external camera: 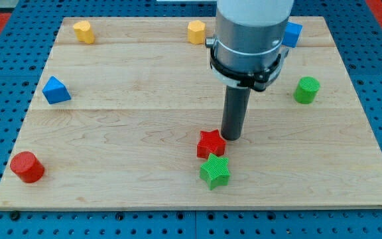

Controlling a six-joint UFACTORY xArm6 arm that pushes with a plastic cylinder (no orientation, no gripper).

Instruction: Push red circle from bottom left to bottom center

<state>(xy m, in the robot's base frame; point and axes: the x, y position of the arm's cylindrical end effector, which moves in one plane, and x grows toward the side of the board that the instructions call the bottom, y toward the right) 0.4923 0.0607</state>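
Red circle (pixel 27 166) sits bottom left on wooden board (pixel 111 119); my tip (pixel 232 137) touches red star (pixel 211 143).

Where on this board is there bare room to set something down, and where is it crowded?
Bare: the wide stretch between blue triangle, red circle and red star; also the bottom right below green cylinder. Crowded: bottom centre, where my tip sits beside the red star touching green star.

I saw the wooden tabletop (pixel 131 99) carrying a red circle (pixel 27 166) far left of my tip (pixel 231 137), a red star (pixel 211 143) just beside it, a green star (pixel 215 171) touching that, plus blue (pixel 56 90), yellow (pixel 83 31), orange (pixel 196 32) and green (pixel 306 89) blocks.
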